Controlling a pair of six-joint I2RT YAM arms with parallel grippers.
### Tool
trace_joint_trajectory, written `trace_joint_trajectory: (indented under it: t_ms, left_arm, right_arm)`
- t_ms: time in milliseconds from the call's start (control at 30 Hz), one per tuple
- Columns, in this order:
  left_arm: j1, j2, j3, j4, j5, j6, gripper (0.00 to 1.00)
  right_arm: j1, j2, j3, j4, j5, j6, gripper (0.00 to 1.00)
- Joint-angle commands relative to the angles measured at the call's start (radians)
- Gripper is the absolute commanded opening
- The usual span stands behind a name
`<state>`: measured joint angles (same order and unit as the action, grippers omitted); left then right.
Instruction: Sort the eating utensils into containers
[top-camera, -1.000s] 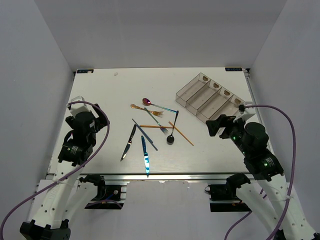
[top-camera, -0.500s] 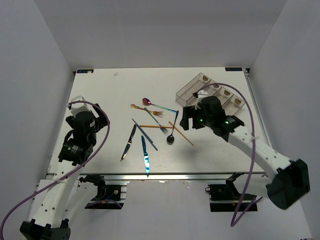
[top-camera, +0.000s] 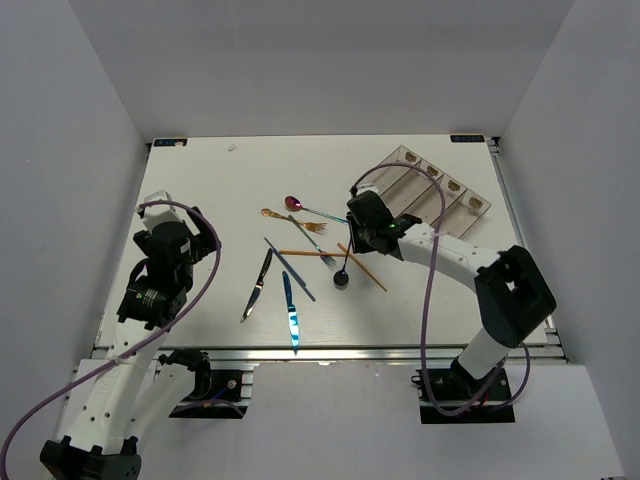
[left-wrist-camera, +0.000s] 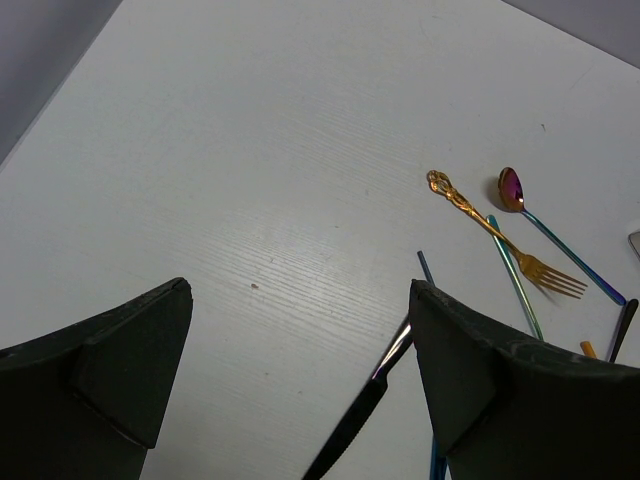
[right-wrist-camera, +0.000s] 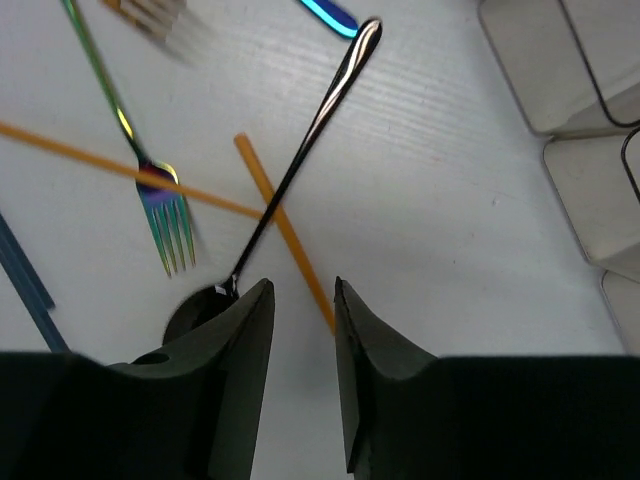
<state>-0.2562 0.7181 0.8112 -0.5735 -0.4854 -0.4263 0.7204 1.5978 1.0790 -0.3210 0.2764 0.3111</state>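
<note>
1. Our right tool (right-wrist-camera: 302, 300) hangs low over the counter (top-camera: 200, 180), its fingers a narrow gap apart and gripping nothing. One orange chopstick (right-wrist-camera: 285, 225) runs into that gap, and the bowl of the black spoon (right-wrist-camera: 300, 160) lies just beside one finger.
2. Our left tool (left-wrist-camera: 300, 390) gapes wide and holds nothing. It is well apart from the right one, and the black knife (left-wrist-camera: 350, 430) lies on the counter well to the right of its fingers.
3. We count two spoons: the black spoon and a purple spoon (top-camera: 293, 203).
4. Two forks: a gold fork (left-wrist-camera: 480, 225) and an iridescent fork (right-wrist-camera: 150, 190).
5. Two knives: the black knife and a blue knife (top-camera: 291, 315).
6. Two orange sticks, counting the level chopstick (top-camera: 305, 252). The blue chopstick (top-camera: 290, 270) may be one or a pair; we cannot tell.
7. One tray (top-camera: 452, 198) of four compartments sits behind the right arm. Every utensil lies outside it.
</note>
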Motion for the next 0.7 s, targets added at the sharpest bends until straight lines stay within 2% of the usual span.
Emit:
trace_joint_trajectory:
  t_ms: [0,267,467,667]
  left_arm:
    - [0.005,0.004,-0.003,0.014,0.008,0.009,0.98]
    - [0.005,0.007,-0.006,0.015,0.021,0.011,0.98]
    - [0.005,0.009,-0.006,0.017,0.027,0.012,0.98]
    - [0.003,0.009,-0.004,0.018,0.031,0.012,0.98]
  right_arm:
    - [-0.001,0.071,0.094,0.088,0.135,0.143,0.35]
    - [0.001,0.281,0.229,0.048,0.199,0.295,0.33]
    - [-0.001,0.343,0.262,0.028,0.257,0.332,0.33]
    - [0.001,0.39,0.265,0.033,0.25,0.358,0.33]
